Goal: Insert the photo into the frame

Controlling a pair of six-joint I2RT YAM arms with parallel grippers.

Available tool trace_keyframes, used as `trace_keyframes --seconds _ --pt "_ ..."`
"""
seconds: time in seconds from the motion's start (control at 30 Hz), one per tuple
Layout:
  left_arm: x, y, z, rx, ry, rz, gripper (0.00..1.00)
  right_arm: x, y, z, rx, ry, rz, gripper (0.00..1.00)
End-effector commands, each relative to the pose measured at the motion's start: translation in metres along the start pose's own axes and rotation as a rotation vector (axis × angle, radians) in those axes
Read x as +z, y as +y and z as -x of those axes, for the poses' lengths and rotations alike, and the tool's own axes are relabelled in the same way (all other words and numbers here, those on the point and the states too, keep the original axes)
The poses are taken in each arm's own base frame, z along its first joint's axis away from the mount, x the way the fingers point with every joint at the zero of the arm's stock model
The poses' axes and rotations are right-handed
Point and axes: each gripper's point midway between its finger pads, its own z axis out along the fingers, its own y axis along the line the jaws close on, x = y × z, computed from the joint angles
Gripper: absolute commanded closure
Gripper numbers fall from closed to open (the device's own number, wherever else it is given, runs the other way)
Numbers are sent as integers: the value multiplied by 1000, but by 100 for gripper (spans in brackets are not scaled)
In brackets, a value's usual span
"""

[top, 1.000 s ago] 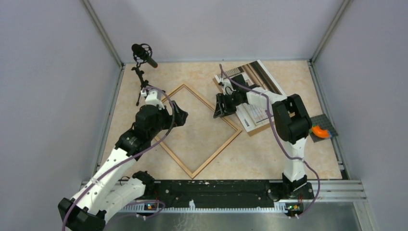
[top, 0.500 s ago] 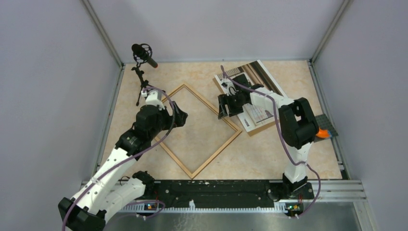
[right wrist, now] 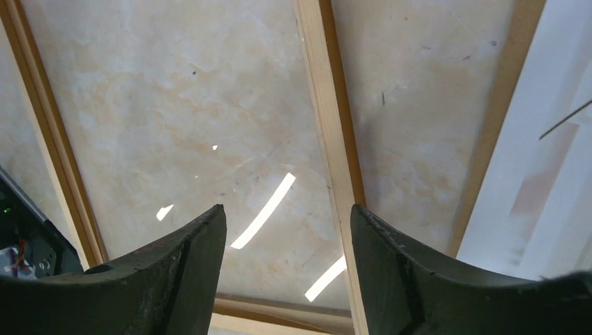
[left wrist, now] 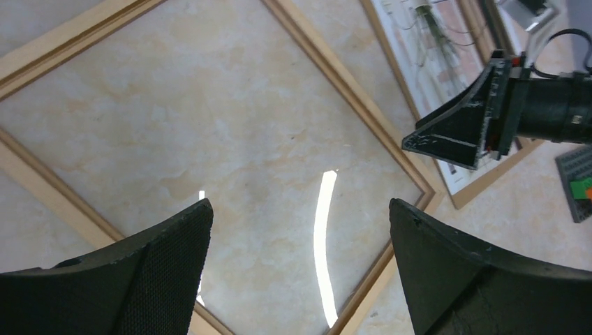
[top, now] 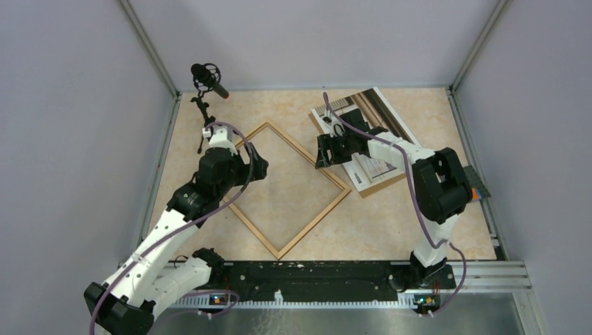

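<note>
photo [top: 368, 169]: lies flat, face up, at the far right of the table [top: 293, 105], on a brown backing board [top: 382, 185], outside the frame [top: 314, 222] and just beside its far-right rail
frame: flat on the table in a diamond pose, opening bare, marble top showing through
handling, judged: thin paper print – light, limp, easy to crease or buckle if pushed; it sits flush on the board, so there is little for a finger to get under
grip point, judged: the white border [right wrist: 544, 139] at an edge or corner nearest the frame; keep pads off the printed area
right gripper [top: 322, 150]: jaws spread, nothing between them; poised over the frame's rail [right wrist: 328, 105], close to the photo's edge
left gripper [left wrist: 300, 237]: jaws spread, empty – over the frame's opening
risk, judged: the board may slide along with the print
writing: no brand, label or legible text in any view; fine lines on the print are too small to read
</note>
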Motion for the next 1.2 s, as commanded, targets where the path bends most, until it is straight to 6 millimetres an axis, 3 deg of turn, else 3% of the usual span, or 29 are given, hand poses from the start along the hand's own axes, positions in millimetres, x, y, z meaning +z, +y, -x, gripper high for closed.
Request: trace_keyframes --seconds 0.0,0.13,0.23,0.53,0.73,0.9,1.17 --pt "-2 45 -23 -101 67 263 2 15 15 11 -17 -16 79 37" --pt "-4 74 -62 -200 133 389 2 17 14 9 -25 -6 80 39" --pt "-1 80 -88 -259 158 376 2 21 11 3 -24 16 76 40" --pt "10 90 -136 -407 183 350 2 31 16 -10 -5 46 100 44" --pt "21 86 -153 -420 206 286 2 38 12 -24 15 75 97 44" --pt "24 87 -156 -403 216 286 2 31 26 -20 22 66 156 44" --pt "23 86 -153 -395 215 290 2 -17 13 -15 95 -23 2 43"
